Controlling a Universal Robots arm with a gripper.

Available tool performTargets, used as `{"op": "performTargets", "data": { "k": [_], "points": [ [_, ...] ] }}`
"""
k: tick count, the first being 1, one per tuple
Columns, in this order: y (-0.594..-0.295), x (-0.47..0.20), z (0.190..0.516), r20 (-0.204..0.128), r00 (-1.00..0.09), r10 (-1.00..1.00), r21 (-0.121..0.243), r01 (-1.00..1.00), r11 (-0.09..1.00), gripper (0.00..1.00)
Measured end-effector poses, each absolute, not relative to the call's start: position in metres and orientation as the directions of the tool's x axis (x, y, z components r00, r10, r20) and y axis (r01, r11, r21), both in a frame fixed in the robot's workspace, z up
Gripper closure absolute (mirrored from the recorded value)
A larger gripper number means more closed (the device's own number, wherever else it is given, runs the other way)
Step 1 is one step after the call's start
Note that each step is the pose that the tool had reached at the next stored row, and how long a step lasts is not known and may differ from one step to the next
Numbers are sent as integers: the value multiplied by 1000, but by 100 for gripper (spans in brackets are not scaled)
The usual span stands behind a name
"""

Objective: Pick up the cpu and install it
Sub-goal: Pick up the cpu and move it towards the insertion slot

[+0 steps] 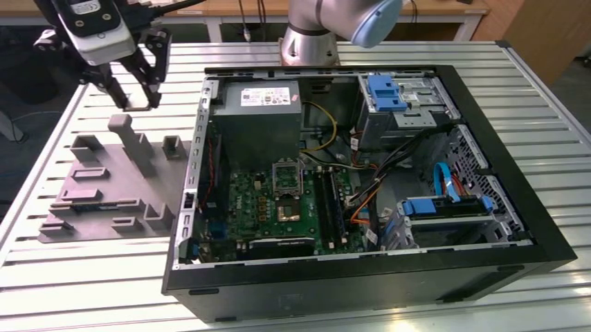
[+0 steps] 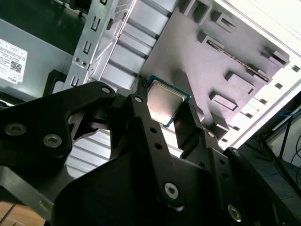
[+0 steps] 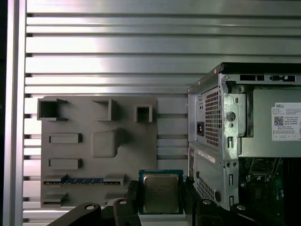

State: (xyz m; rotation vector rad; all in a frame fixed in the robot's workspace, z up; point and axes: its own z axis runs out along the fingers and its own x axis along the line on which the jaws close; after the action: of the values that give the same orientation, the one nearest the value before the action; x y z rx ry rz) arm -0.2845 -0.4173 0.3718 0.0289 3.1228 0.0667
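Note:
The cpu (image 3: 161, 192), a small square chip with a shiny metal top and a greenish rim, sits clamped between my black fingers (image 3: 133, 193). In the second wrist view the cpu (image 2: 164, 101) shows tilted, with a finger on each side edge. My gripper (image 1: 137, 104) hangs above the table at the exterior view's left, over the far end of the grey fixture plate (image 1: 111, 187) and outside the open computer case (image 1: 517, 173). The metal socket (image 1: 286, 176) lies on the green motherboard (image 1: 263, 207) inside the case.
A grey power supply (image 1: 263, 111) with a white label fills the case's far corner. Blue drive brackets (image 1: 386, 93) and loose cables (image 1: 397, 166) crowd the case at the exterior view's right. Upright posts (image 1: 138, 145) stick up from the fixture plate. The arm's base (image 1: 309, 41) stands behind the case.

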Motion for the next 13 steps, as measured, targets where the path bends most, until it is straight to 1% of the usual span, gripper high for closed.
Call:
{"op": "performTargets", "data": {
  "k": [13],
  "points": [
    [-417,-250,372,-18,-1000,20,43,19,999,53]
  ]
}}
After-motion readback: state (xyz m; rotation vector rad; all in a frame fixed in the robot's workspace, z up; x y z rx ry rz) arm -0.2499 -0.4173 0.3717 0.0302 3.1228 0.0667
